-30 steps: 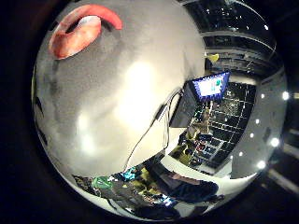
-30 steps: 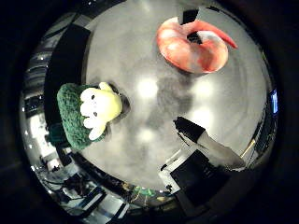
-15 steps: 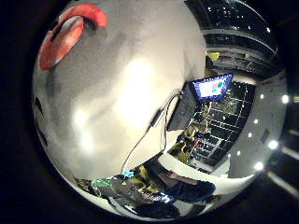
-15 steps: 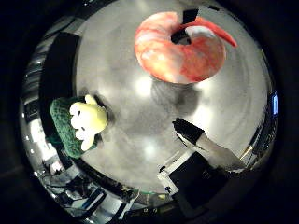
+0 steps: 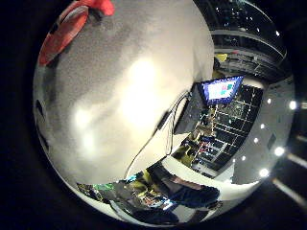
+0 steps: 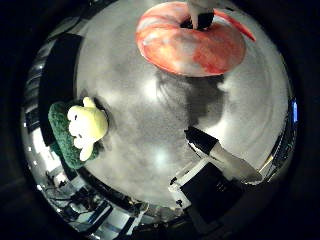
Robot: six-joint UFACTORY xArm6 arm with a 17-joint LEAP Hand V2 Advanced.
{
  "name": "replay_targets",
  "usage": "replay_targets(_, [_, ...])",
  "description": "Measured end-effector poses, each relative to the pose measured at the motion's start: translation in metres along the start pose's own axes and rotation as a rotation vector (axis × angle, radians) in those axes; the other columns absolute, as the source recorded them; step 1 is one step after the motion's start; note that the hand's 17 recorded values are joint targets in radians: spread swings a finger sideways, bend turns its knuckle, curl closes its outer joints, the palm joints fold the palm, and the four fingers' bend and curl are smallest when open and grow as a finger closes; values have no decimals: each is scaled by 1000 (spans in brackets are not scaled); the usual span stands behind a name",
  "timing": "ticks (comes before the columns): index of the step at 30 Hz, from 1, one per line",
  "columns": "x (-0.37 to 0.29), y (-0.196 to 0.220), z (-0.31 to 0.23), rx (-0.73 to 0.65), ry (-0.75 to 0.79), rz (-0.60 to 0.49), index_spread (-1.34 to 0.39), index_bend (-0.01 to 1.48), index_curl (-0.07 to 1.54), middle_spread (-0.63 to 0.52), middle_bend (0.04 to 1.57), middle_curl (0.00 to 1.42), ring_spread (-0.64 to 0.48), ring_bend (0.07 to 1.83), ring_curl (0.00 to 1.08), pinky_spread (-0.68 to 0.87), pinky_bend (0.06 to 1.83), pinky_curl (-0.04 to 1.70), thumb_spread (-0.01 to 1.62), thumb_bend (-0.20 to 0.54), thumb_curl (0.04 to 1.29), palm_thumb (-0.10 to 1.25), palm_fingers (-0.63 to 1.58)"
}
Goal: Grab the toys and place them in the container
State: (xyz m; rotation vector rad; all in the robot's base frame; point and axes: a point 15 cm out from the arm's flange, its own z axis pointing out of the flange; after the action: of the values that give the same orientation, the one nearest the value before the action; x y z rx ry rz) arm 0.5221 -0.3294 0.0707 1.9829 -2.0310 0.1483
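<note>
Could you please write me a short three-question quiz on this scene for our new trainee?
1. True or false: the orange shrimp plush toy is lying on the grey table.
2. Which toy fills more of the thumb side palm view? A) the yellow and green plush toy B) the shrimp plush toy
3. Fill in: the yellow and green plush toy lies near the table's ____.

Key:
1. False; it is held above the tabletop, with part of the hand over its middle.
2. B, so it is the one closer to the palm.
3. Edge.
</note>
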Motion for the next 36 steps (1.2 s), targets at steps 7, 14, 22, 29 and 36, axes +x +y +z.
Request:
replay_targets(7, [-4,0,6,-8,-4,-6,-463,326,397,31,177,266,155,175,176,370,259,304,886,-30,370,783,189])
replay_targets(14, [-6,-1,6,-7,-5,-7,-510,610,468,-8,204,281,154,136,128,369,179,280,960,-21,356,808,288])
replay_targets(22, [-7,-2,6,-4,-3,-8,-500,977,588,-107,336,341,120,137,72,360,169,237,908,-16,370,910,356])
replay_targets(29, [-7,-10,-1,24,7,-6,-445,1215,649,-253,495,397,25,156,55,344,168,192,842,-16,403,1056,438])
replay_targets(36, [11,-21,-43,106,43,5,-419,1253,632,-295,532,417,-6,168,67,334,176,180,828,-20,408,1076,437])
